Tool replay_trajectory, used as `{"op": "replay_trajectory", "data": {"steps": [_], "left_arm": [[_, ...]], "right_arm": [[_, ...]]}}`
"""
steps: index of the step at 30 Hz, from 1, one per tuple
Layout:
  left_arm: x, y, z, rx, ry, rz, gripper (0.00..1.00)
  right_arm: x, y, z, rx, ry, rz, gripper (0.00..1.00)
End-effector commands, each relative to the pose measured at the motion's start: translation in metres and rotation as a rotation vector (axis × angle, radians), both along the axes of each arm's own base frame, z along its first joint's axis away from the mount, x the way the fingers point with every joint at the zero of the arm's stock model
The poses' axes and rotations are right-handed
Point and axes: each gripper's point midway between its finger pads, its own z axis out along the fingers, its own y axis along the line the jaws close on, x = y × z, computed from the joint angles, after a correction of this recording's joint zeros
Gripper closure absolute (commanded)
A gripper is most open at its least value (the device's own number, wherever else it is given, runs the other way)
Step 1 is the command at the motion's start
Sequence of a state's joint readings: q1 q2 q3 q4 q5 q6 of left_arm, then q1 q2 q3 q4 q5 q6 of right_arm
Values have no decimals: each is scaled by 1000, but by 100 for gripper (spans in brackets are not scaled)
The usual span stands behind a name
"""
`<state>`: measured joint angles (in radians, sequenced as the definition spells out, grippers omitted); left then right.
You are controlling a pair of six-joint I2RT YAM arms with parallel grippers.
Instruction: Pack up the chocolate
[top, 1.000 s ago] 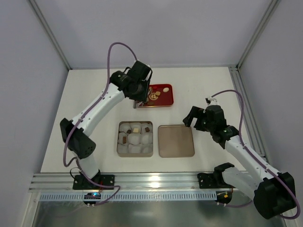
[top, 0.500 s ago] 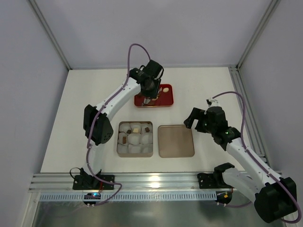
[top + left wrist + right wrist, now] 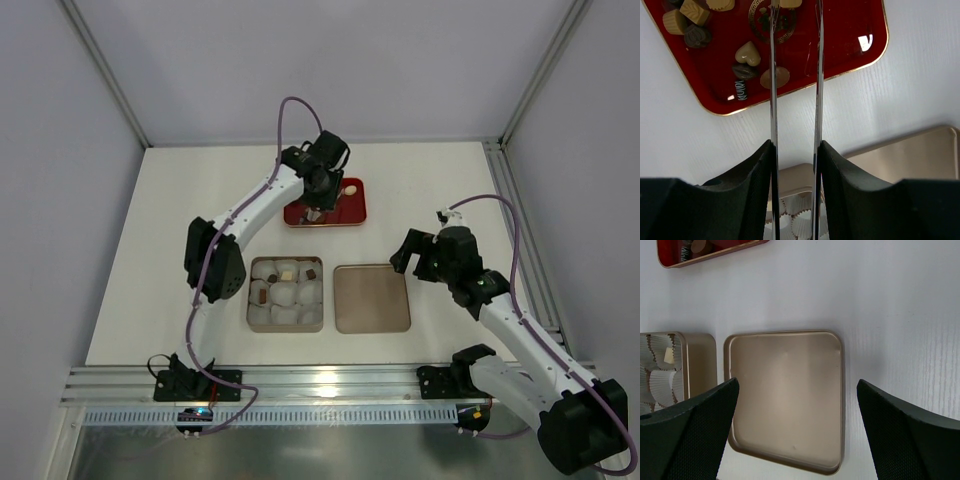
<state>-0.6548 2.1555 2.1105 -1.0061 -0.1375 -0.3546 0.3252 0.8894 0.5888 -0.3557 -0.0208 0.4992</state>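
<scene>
The table (image 3: 180,220) is white. At its left of centre sits an open gold tin (image 3: 249,293), filled with white paper cups (image 3: 285,312). A few cups in its far rows already carry chocolate (image 3: 287,275): a cream piece, a dark piece and a brown one at the left side. The near row of cups looks bare.

Beyond the tin, the left arm reaches out over a red tray (image 3: 355,215) lying near the back of the table. The left gripper (image 3: 313,212) points down at the tray's middle. From the wrist camera, its two thin fingers (image 3: 773,75) run parallel with a narrow gap, so the left gripper (image 3: 796,10) is slightly open, and nothing is seen clamped. More chocolate (image 3: 747,52) lies loose on the red tray (image 3: 850,30), mostly left of the fingers: a cream heart, dark pieces, tan ones. One tan piece shows between the fingers at the frame's top edge.

Right of the tin, just beside it, lies the gold lid (image 3: 372,298), hollow side up.

Further right, the right gripper (image 3: 408,250) hangs above the lid's far right corner, its jaws spread wide and holding nothing (image 3: 797,385).
</scene>
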Motion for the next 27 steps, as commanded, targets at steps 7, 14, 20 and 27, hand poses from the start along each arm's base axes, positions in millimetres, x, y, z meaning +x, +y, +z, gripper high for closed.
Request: {"op": "replay_trajectory", "data": {"steps": [7, 14, 20, 27], "left_arm": [[22, -8, 4, -1, -65, 2, 58], [23, -7, 0, 14, -62, 6, 59], [24, -5, 5, 17, -73, 12, 58], [23, -2, 18, 13, -100, 14, 59]], "right_arm": [[5, -1, 14, -10, -49, 1, 0], [5, -2, 14, -17, -46, 4, 0], [4, -2, 14, -18, -47, 7, 0], [4, -2, 13, -17, -46, 6, 0]]}}
